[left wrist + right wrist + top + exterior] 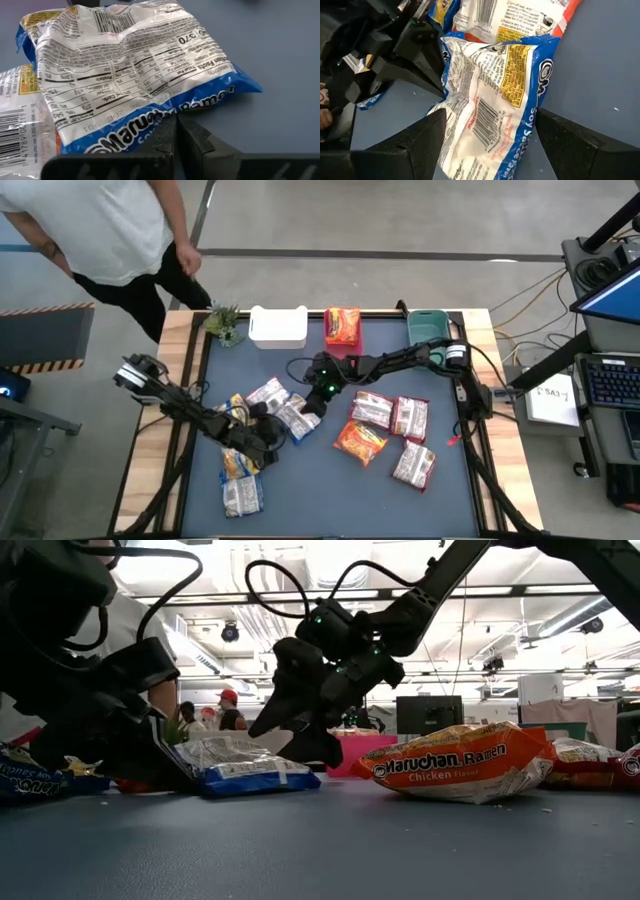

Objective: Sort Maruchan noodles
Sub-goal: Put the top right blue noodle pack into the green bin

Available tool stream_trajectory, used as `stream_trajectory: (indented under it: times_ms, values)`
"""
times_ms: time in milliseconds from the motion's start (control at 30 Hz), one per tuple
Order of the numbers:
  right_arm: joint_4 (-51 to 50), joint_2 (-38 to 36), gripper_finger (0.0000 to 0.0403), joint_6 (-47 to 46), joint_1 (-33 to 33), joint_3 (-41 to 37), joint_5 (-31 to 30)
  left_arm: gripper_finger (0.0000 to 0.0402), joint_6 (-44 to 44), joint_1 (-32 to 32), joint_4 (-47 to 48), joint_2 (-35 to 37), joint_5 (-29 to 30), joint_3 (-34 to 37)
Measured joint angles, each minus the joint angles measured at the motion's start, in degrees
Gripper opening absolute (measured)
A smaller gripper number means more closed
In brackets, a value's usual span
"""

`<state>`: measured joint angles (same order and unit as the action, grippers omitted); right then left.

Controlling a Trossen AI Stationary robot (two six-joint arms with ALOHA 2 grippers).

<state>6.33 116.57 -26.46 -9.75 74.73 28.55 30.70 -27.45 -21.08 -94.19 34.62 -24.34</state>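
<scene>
Pkt (490, 100) blue-white, flat, label up | R pincer (485, 145) spread astride | L pincer (176, 145) clenched empty

Blue-edged white packet (490, 105) with yellow panel and barcode, orange packet (460, 762), dark blue table mat (320, 480)

A: From my console the blue packet (492, 107) is cut off at the right wrist frame's edge, its lower end out of shot.

B: Same for me: the left tool (268, 442) covers a packet overhead.
</scene>
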Motion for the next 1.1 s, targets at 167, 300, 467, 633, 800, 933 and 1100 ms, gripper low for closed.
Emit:
stream_trajectory:
  times_ms: [167, 300, 467, 633, 800, 933, 1100]
  values:
    - [3.44, 2.85, 0.0284, 0.12, 0.73, -0.05, 0.52, 0.0, 0.0, 0.03, 0.26, 0.26, -0.21, 0.04]
    - [10.09, 4.8, 0.0274, 0.08, 1.2, 0.01, 5.02, 0.0, 0.04, 0.1, 0.28, 0.28, -0.4, 0.04]
    - [13.05, 5.82, 0.0254, -0.26, 1.26, 0.05, 7.35, 0.0, 0.04, 0.14, 0.35, 0.33, -0.51, 0.04]
    - [13.23, 5.91, 0.0225, 0.28, 1.49, 0.08, 7.61, 0.0, 0.05, 0.24, 0.38, 0.33, -0.58, 0.04]
    - [14.25, 6.02, 0.0176, 0.14, 1.73, 0.05, 7.83, 0.0, 0.04, 0.25, 0.39, 0.33, -0.58, 0.04]
    - [14.38, 6.04, 0.0126, 0.29, 1.78, 0.05, 8.32, 0.0, 0.04, 0.25, 0.41, 0.33, -0.58, 0.04]
    - [14.08, 5.61, 0.0084, 0.87, 1.78, 0.04, 9.22, 0.0, -0.04, 0.27, 0.55, 0.52, -0.64, 0.04]
